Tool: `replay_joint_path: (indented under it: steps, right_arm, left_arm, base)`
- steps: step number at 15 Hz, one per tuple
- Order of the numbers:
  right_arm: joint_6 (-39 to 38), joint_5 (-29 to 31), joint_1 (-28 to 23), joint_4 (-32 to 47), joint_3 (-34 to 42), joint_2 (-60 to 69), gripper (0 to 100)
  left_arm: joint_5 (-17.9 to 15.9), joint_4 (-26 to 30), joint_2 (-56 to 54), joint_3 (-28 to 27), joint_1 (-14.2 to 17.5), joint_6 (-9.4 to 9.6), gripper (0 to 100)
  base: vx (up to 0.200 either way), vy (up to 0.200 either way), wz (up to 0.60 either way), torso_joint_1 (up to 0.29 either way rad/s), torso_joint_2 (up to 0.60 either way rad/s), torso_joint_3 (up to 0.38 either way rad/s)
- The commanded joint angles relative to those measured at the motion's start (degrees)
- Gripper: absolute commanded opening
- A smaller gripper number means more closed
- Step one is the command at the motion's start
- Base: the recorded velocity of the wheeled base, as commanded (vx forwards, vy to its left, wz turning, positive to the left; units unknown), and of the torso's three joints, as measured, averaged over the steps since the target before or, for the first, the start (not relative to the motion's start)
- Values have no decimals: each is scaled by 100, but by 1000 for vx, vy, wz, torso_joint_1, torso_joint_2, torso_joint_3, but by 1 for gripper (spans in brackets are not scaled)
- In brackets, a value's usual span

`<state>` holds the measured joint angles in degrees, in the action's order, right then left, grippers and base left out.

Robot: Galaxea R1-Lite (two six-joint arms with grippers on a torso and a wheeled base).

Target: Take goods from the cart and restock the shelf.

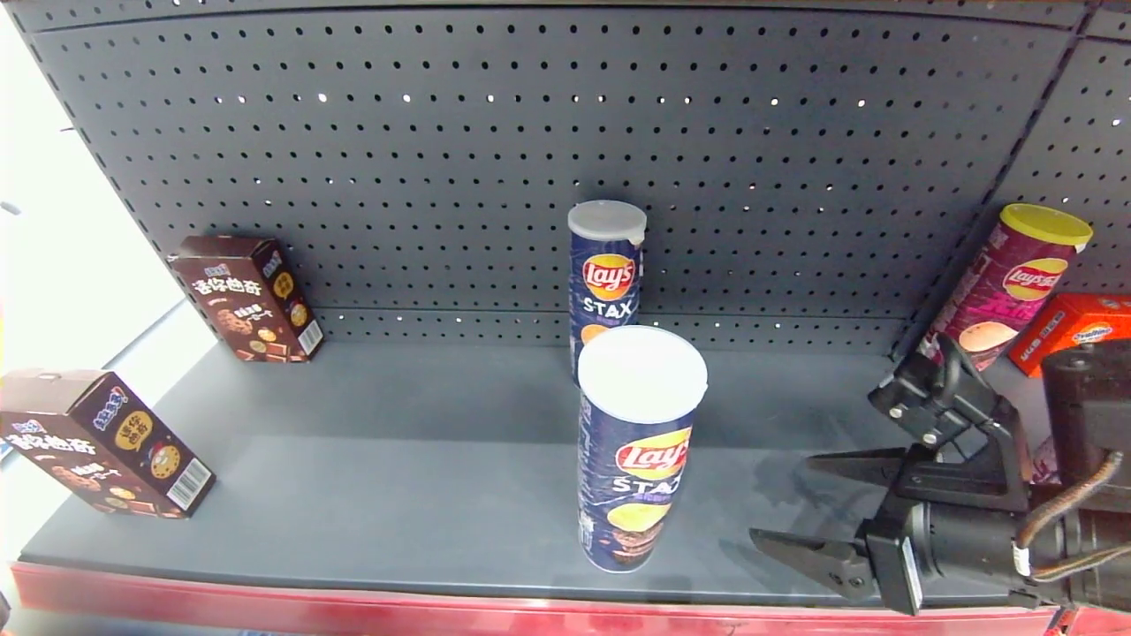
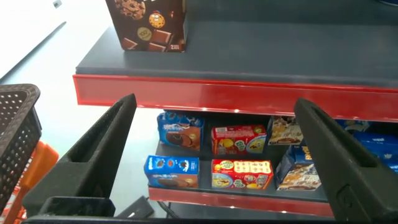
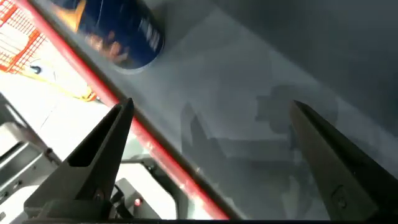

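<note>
Two blue chip cans stand upright on the dark shelf [image 1: 371, 459]: one near the front edge [image 1: 636, 446] with a white lid, one behind it [image 1: 605, 283] by the pegboard. My right gripper [image 1: 800, 503] is open, empty, over the shelf to the right of the front can and apart from it. The right wrist view has that can's base [image 3: 121, 37] beyond the spread fingers [image 3: 99, 155]. My left gripper [image 2: 217, 162] is open and empty, below the shelf's red front lip [image 2: 230, 93].
Two brown cookie boxes [image 1: 247, 296] [image 1: 102, 442] stand at the shelf's left. A purple chip can [image 1: 1012, 283] and an orange box [image 1: 1074, 331] sit at the right. Lower shelf holds small snack boxes [image 2: 239, 155]. A dark basket [image 2: 15, 143] is by the left gripper.
</note>
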<state>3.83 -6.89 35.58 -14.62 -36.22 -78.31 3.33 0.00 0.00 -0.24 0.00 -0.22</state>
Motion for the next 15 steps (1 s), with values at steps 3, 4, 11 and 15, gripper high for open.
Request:
replay_joint_path:
  steps: [3, 4, 11, 15]
  right_arm:
    - [13, 3, 54, -85, -597, -800, 100]
    - [13, 3, 54, -85, -720, -923, 100]
    - [22, 3, 133, -129, -1282, -1494, 100]
    - [22, 3, 256, -129, -1274, -1529, 100]
  left_arm:
    - [1, 0, 9, -2, 0, -4, 100]
    - [1, 0, 9, -2, 0, -13, 100]
    - [10, 0, 9, 7, 0, -22, 100]
    - [10, 0, 9, 7, 0, -22, 100]
  base:
    - [0, 0, 0, 0, 0, 0]
    - [0, 0, 0, 0, 0, 0]
    - [0, 0, 0, 0, 0, 0]
    - [0, 0, 0, 0, 0, 0]
